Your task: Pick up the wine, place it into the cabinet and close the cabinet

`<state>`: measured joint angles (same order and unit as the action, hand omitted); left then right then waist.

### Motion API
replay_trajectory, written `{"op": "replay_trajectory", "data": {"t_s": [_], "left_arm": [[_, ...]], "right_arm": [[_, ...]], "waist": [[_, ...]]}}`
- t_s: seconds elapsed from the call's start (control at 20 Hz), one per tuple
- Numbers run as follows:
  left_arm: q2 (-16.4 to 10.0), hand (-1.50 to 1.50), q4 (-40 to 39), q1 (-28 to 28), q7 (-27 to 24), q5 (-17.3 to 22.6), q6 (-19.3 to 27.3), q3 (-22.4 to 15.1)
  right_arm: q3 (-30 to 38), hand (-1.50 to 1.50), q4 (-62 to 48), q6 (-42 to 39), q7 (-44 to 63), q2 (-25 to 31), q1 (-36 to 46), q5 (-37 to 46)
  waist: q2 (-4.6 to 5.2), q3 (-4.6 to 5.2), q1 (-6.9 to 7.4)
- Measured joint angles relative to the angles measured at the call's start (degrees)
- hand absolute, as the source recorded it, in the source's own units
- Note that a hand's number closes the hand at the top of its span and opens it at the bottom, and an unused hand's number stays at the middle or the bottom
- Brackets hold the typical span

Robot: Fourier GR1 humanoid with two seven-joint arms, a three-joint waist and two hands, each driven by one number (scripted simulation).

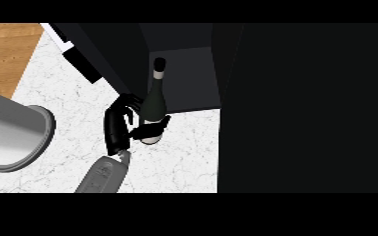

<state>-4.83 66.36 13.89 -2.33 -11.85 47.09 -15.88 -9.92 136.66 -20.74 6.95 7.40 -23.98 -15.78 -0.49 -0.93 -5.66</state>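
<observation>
One left hand [115, 126] round wine [154, 98]

Flat, bright, even light across the white marbled counter [184, 155] and the strip of wood [15, 50] at upper left; hard to place as to source (diffuse, seemingly from above). Very dim inside the open cabinet [184, 75]: dull blue-grey, barely lighter than the near-black panel [295, 105] filling the right half, featureless but for one faint vertical edge. Dark wine bottle [153, 102] hard to separate from that gloom, save for a pale neck band and pale base. Black left hand [116, 125] merging with the bottle where wrapped round it. Soft grey gradient on the round basin [50, 125] at left, paler along the rim.
</observation>
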Motion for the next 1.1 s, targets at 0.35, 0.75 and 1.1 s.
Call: {"op": "replay_trajectory", "data": {"t_s": [0.35, 0.75, 1.1], "left_arm": [[0.04, 1.5, -0.51, 0.24, -0.38, -1.11, 3.95, -0.2], [-3.25, 1.5, -1.97, 0.28, 0.62, -7.45, 7.16, -3.46], [-2.88, 1.5, -2.76, 0.46, 4.31, -10.4, 8.88, -5.08]], "right_arm": [[-0.31, -1.5, -0.39, -0.45, -0.18, -0.15, 0.44, -0.3], [-0.37, -1.5, -0.74, -1.5, -0.31, 0.2, 1.32, -0.99], [-0.07, -1.5, -0.9, -2.0, -0.27, 0.37, 1.92, -1.71]], "waist": [[0.38, 0.11, -0.44], [0.62, 0.03, -1.54], [0.75, 0.08, -2.09]]}}
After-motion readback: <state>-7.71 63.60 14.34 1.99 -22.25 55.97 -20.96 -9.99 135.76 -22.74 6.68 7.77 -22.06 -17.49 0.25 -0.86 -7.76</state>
